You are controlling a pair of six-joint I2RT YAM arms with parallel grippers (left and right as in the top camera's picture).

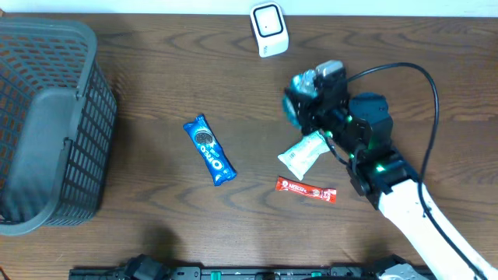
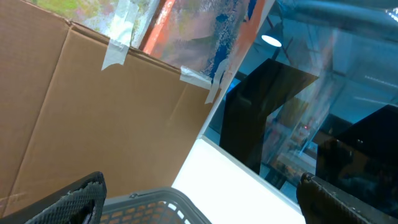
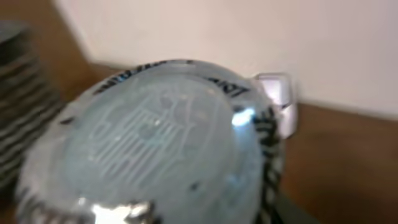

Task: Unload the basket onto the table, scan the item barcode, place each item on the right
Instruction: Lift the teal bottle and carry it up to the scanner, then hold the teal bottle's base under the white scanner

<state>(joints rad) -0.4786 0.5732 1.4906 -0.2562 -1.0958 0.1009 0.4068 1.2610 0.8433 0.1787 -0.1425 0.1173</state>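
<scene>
Two arms work at a dark wooden desk (image 1: 156, 85). Its largest load is a grey mesh basket (image 1: 47, 124) that fills the left side of the overhead frame. The right arm (image 1: 405, 202) reaches in from the lower right, and its pincer (image 1: 305, 99) is clamped on the item (image 1: 299, 87), a clear, teal-tinted container held right of centre, just below and right of the scanner (image 1: 268, 29). In the right wrist view the item's round, black-lettered base (image 3: 168, 143) fills most of the frame, with the white scanner (image 3: 277, 93) behind it at the upper right. A blue Oreo pack (image 1: 208, 149) lies at mid-frame, a white packet (image 1: 303, 153) just below the right pincer, and a small red bar (image 1: 306, 189) below that. In the left wrist view the left pincer (image 2: 200, 186) stands wide apart, holding nothing, above the basket rim (image 2: 155, 200), a cardboard box (image 2: 93, 118) behind.
</scene>
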